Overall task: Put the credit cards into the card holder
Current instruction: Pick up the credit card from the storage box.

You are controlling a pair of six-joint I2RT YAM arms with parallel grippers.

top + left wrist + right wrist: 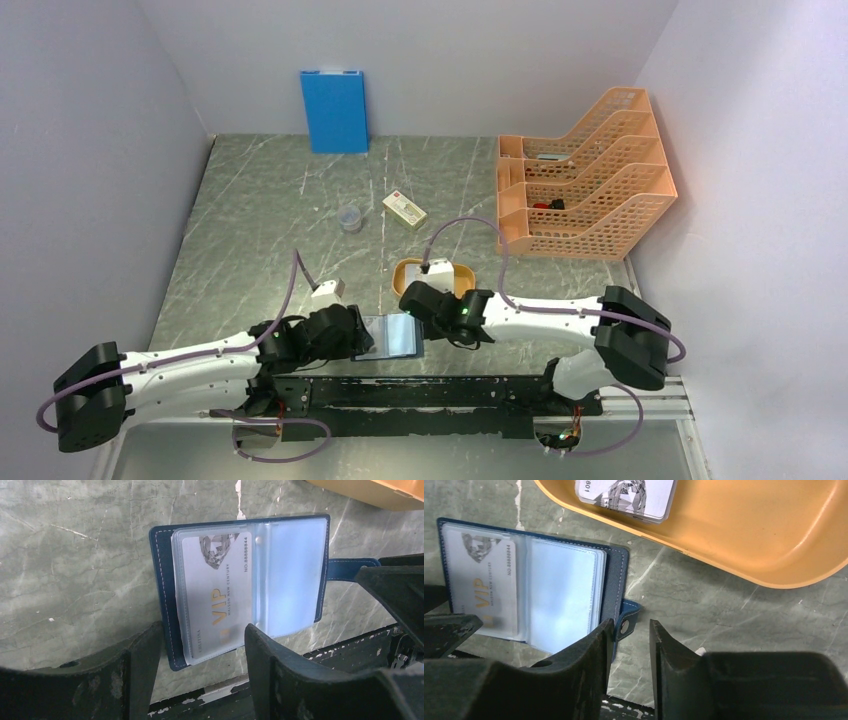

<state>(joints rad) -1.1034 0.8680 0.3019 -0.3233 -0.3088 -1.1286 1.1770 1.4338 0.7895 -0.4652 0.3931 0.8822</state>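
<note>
card holder [162,580] open at centre, one card [215,600] inside | second card [624,495] in tray [749,540] up top | left gripper [200,635] wide apart, empty | right gripper [630,627] narrow gap, empty

The open card holder [392,337] lay flat between the two sets of fingers. The left gripper [361,338] was at its left edge and the right gripper [414,312] at its right corner. An orange tray [404,274] sat just beyond the right fingers. Well past both fingers stood a clear cup [351,217], a cream box [404,210] and a blue folder [334,110].
</note>
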